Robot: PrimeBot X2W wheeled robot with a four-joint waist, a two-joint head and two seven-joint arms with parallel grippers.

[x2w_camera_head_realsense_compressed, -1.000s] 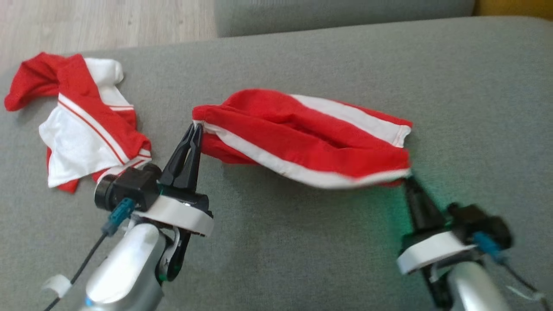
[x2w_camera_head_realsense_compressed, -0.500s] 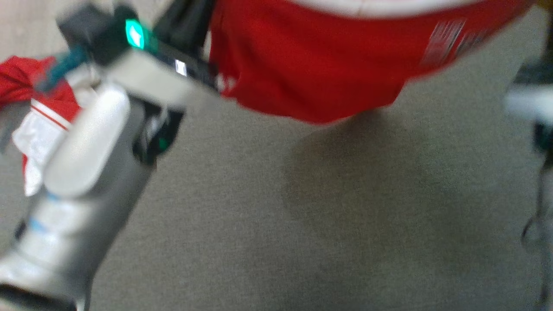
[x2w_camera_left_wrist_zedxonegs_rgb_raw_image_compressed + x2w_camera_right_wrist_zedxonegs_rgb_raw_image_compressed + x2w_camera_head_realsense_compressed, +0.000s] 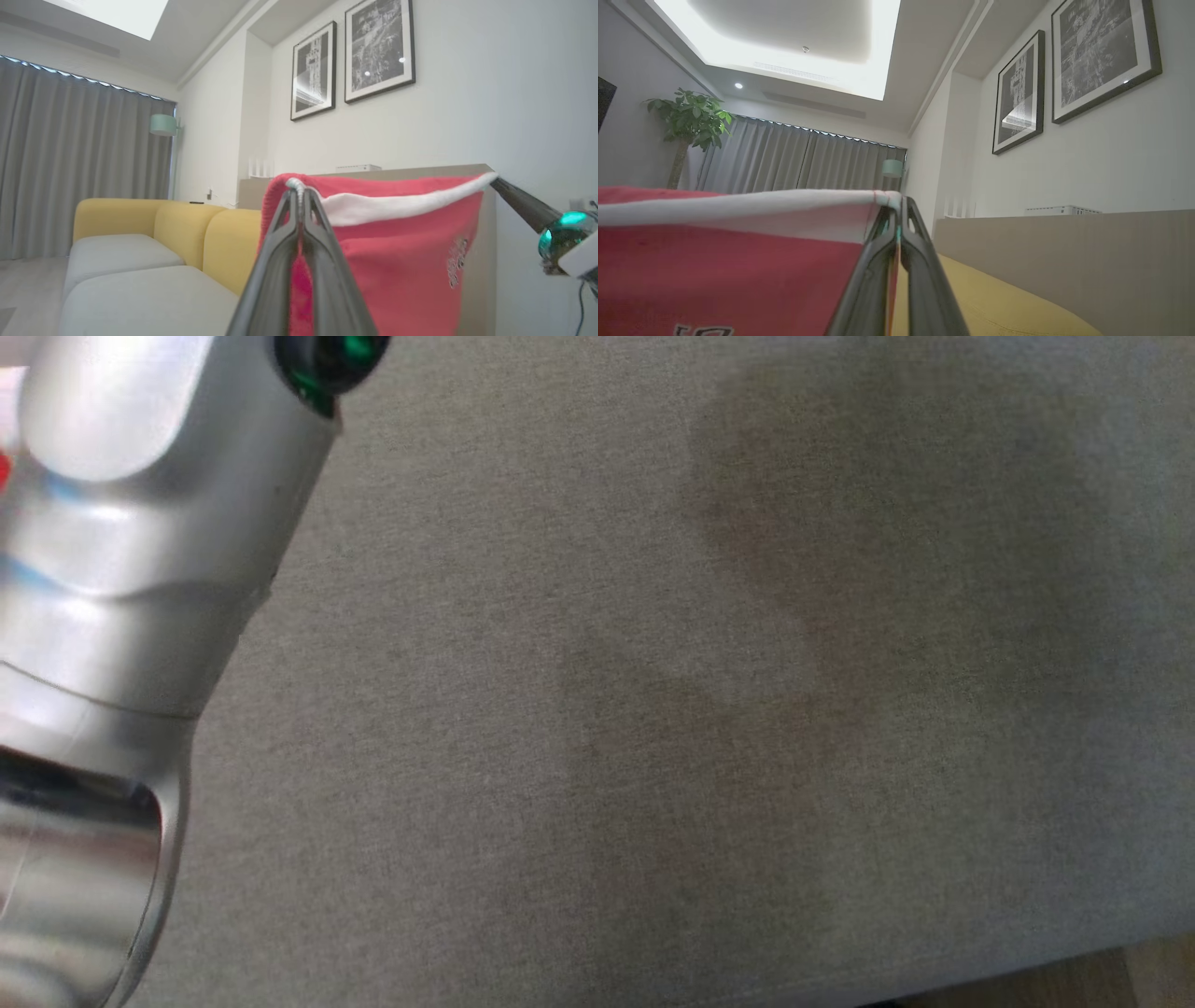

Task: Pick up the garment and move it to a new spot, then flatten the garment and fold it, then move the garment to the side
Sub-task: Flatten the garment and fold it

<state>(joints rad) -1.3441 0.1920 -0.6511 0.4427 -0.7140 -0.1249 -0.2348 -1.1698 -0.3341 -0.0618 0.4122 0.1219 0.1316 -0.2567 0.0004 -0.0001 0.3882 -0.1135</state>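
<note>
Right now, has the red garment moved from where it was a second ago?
Yes, upward. The red garment lay on the grey cushion; now the left hand and right hand hold it stretched in the air above.

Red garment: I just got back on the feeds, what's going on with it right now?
The robot holds the red garment up in the air above the grey sofa cushion. The left gripper and the right gripper are each shut on one end of its white band, which is stretched between them, and the rest hangs down freely. It has not been laid down or folded yet.
</note>
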